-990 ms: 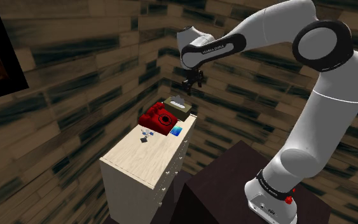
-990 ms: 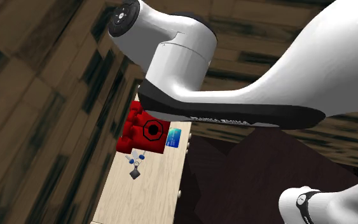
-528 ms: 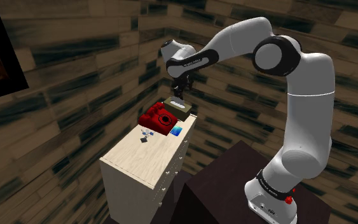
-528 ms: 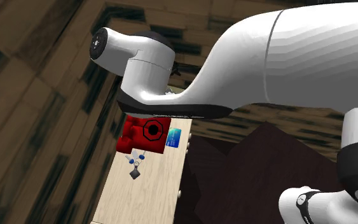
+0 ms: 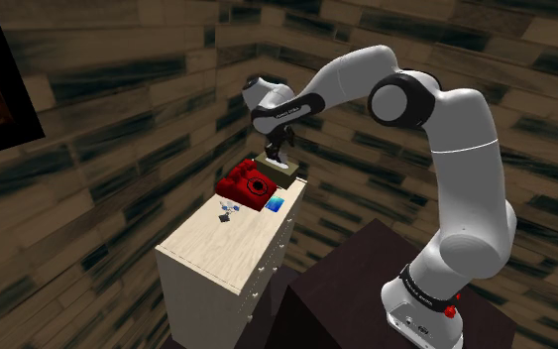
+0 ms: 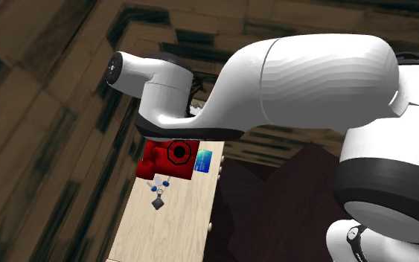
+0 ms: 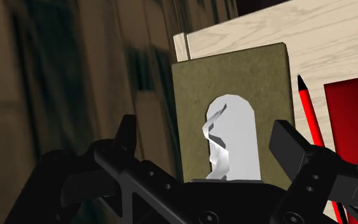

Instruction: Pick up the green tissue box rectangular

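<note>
The olive-green rectangular tissue box (image 7: 234,83) lies at the far end of a pale wooden dresser top (image 5: 217,246), with a white tissue (image 7: 229,137) sticking up from its slot. In the shoulder view the box (image 5: 287,171) sits next to the wall corner. My gripper (image 7: 209,145) hangs just above it, open, one finger (image 7: 128,135) past the box's wall-side edge and the other (image 7: 290,147) at its opposite edge. Neither finger touches the box. From the shoulder camera the gripper (image 5: 278,157) sits right over the tissue.
A red telephone (image 5: 247,185) stands close beside the box, with a red pen (image 7: 311,121) between them. A blue card (image 5: 277,205) and a small blue-and-white trinket (image 5: 227,212) lie further along the dresser. Wood-panelled walls close in behind the box. The dark stand (image 5: 366,288) is below the arm.
The arm swung toward the shoulder view's left and came down, bringing the gripper from high beside the box to just above its tissue. Objects on the dresser stayed put.
</note>
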